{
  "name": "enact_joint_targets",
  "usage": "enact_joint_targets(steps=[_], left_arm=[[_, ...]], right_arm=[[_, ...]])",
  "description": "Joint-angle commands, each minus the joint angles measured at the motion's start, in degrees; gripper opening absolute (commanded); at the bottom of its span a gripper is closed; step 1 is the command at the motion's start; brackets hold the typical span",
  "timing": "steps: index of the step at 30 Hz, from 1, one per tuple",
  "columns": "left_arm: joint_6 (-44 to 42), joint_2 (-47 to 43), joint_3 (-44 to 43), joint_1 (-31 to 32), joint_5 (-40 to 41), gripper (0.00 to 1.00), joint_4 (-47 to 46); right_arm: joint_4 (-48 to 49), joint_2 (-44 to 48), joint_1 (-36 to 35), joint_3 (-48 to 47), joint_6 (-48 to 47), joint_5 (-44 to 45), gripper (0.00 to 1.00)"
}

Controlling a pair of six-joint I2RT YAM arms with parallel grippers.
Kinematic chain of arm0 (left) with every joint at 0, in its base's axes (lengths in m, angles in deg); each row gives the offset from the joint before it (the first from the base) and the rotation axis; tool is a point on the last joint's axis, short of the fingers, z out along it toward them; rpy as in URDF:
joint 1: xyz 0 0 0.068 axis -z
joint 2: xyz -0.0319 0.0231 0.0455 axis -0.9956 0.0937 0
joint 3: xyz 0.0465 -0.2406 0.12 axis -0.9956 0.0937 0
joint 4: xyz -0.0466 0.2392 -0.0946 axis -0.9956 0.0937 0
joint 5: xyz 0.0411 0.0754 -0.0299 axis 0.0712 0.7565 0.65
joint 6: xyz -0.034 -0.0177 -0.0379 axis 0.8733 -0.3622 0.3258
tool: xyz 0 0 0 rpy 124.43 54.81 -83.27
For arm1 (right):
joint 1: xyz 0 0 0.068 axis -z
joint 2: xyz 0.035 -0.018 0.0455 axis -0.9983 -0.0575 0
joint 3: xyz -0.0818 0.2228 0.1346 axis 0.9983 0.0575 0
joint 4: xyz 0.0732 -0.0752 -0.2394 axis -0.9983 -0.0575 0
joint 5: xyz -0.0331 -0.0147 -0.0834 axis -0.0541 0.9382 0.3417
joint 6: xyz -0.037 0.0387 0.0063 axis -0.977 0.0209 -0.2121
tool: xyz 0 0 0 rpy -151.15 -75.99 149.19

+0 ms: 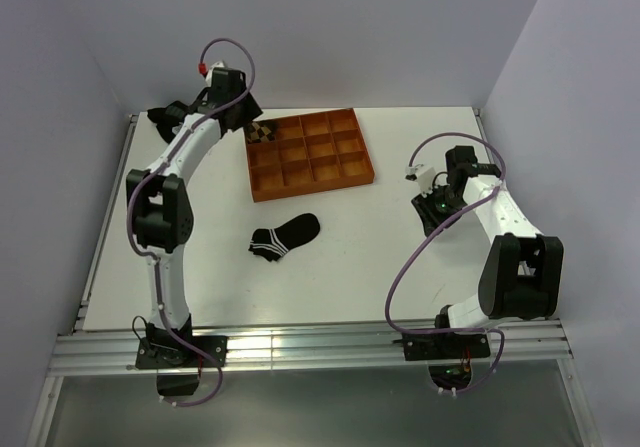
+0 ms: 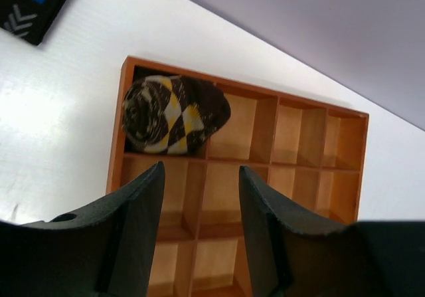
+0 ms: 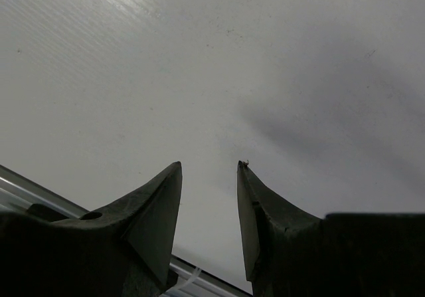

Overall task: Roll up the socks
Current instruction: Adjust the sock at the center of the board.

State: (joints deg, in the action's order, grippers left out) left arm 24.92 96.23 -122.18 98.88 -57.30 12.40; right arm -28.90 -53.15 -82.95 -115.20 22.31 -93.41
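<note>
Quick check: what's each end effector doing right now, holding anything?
Left end effector: open, empty, over the tray holding the rolled brown sock.
Right end effector: open, empty, over the table.

2 white arms (image 1: 190,147) w/ black joints, purple cables (image 1: 390,292); black wedge-fingered hands (image 2: 200,167).

The brown-and-black argyle sock (image 2: 174,114) sits rolled into a ball in the far-left corner compartment of the orange tray (image 1: 312,189), while the white-striped black ankle sock (image 1: 285,237) lies flat and unrolled near that tray's front side.
</note>
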Motion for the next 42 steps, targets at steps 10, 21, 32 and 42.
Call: enact_joint_targets(steps=[10,21,32,42], left_arm=[[4.84,-38.77,37.7,0.24,-4.67,0.52,-12.08],[6.43,-70.93,53.58,0.33,-3.45,0.55,-4.9],[6.07,-83.09,50.23,0.33,-4.41,0.57,3.47],[5.37,-83.89,52.17,0.33,-6.78,0.57,2.76]], right_arm=[[9.21,6.81,-11.02,-1.81,8.09,-5.8,0.47],[24.0,2.87,-37.75,-6.81,22.77,-1.84,0.47],[33.84,-14.96,-53.66,-15.69,29.98,5.1,0.46],[34.12,-25.17,-62.19,-22.71,31.83,10.56,0.46]])
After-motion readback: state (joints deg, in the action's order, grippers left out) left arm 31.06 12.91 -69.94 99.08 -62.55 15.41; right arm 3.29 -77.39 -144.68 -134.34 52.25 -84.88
